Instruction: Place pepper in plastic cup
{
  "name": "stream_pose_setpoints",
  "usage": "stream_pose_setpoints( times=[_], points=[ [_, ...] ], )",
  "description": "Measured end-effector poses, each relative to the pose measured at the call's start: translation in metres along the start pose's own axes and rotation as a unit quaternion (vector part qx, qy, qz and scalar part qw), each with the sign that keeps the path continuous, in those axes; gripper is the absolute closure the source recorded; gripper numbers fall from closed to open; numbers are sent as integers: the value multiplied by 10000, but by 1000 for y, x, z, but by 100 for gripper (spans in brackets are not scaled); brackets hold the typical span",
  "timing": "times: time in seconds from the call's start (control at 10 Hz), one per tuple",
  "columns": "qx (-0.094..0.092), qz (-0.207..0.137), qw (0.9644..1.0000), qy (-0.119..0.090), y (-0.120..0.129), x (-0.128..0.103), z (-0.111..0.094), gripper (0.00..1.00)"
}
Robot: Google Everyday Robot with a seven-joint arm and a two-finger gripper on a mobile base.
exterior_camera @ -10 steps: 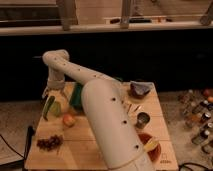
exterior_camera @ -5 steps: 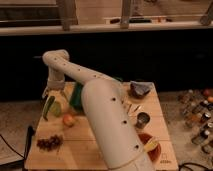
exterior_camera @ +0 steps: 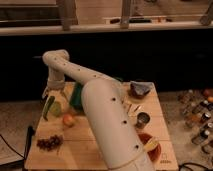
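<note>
The pepper [exterior_camera: 48,108] is long, slender and dark green, and lies at the left edge of the wooden table [exterior_camera: 95,150]. The pale yellow-green plastic cup [exterior_camera: 57,108] sits right beside it, to its right. My gripper [exterior_camera: 49,93] hangs from the white arm's wrist just above the pepper's upper end and the cup.
A round orange-red fruit [exterior_camera: 68,120] lies right of the cup, and dark grapes [exterior_camera: 48,143] lie at the front left. A large dark green container [exterior_camera: 77,98] stands behind the arm [exterior_camera: 100,115]. A metal can [exterior_camera: 142,120], a dark bowl [exterior_camera: 140,89] and a red bowl [exterior_camera: 150,145] are on the right. Bottles [exterior_camera: 197,112] stand off the table.
</note>
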Motion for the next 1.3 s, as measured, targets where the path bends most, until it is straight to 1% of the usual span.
stream_pose_setpoints(
  times=[1.3],
  points=[
    [0, 1, 10000, 0, 0, 0, 0, 20]
  ],
)
